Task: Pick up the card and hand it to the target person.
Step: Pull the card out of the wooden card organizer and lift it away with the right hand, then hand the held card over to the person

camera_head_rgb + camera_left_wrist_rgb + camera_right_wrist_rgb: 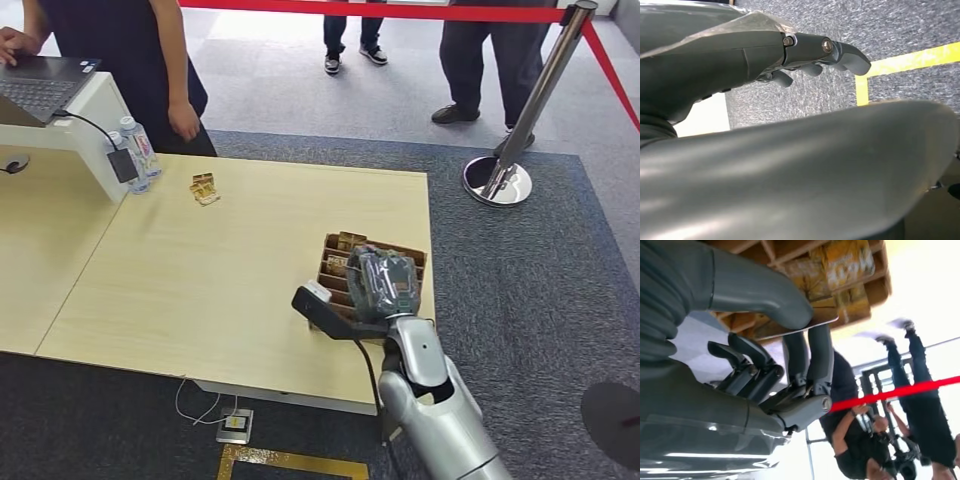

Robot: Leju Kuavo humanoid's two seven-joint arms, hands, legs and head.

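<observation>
Reaching in from the lower right of the head view, the right robot hand (381, 282) sits over a wooden slotted box (336, 262) near the right edge of the bench (226, 270). In the right wrist view its thumb (764, 292) and fingers (817, 357) pinch a thin flat card (806, 325) just beside the box's gold-wrapped contents. The left robot hand (764, 55) hangs over grey carpet with yellow tape (904, 61), its fingers loosely extended and holding nothing. A small stack of gold cards (204, 188) lies on the bench in the upper left of the frame, near two water bottles (138, 150). A person in dark clothes (132, 60) stands at the upper left beside a laptop (41, 85). A red rope (377, 10) and chrome post (540, 95) cross the top right.
</observation>
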